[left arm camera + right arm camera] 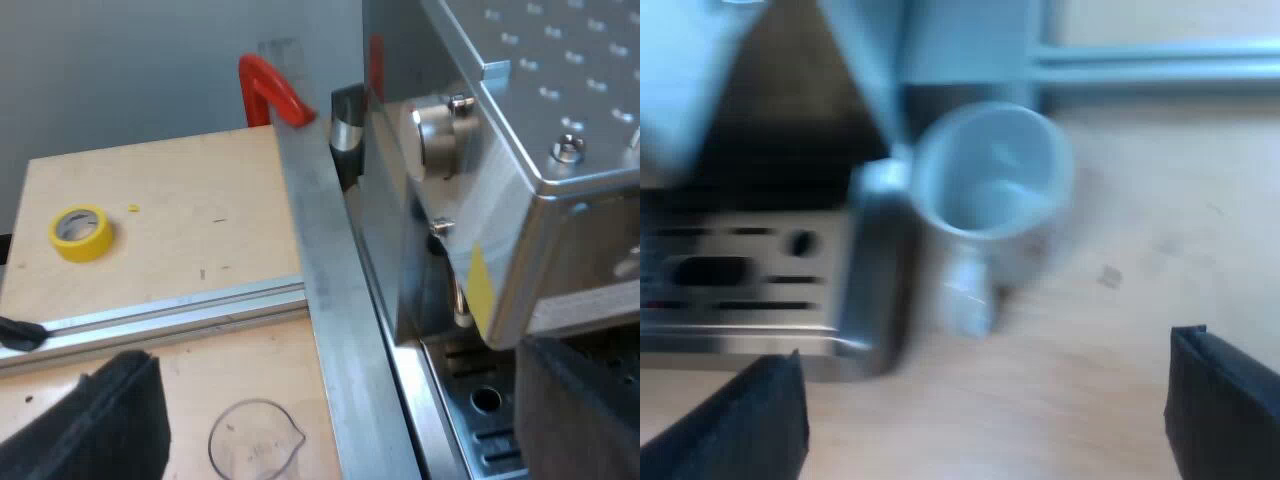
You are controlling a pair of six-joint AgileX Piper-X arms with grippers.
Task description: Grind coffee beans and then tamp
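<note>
Left wrist view is showing the espresso machine standing just beside a metal rail on the wooden surface. A red-tipped piece is poking up at its far end, and I cannot tell whether it is the holder's handle. Nearer, the left gripper is hanging with jaws released and empty by the measuring glass. The right gripper, jaws likewise spread, is hovering over the mug sitting against the machine's base. I am guessing a careless descent is risking a finger tipping glass or mug.
</note>
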